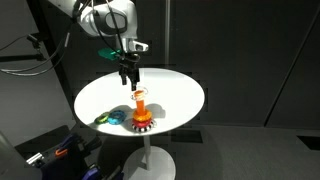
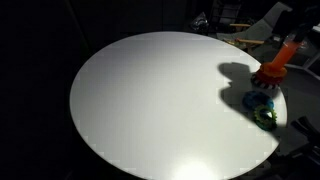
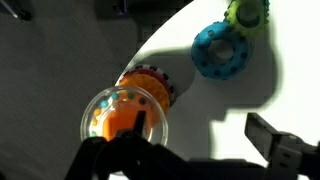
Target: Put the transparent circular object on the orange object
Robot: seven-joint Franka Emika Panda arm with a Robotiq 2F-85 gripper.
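Your gripper (image 1: 127, 82) hangs with jaws wide and empty, its dark fingers (image 3: 280, 145) cropped in the wrist view. Just beyond, the transparent circular object (image 3: 97, 108) circles the orange object (image 3: 128, 120); its depth is unclear. Farther off lie the blue ring (image 3: 222, 52) and the half-cropped green ring (image 3: 246, 12).

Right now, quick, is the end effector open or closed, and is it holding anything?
End effector: open, holding nothing; in the wrist view the transparent circular object encircles the orange object.
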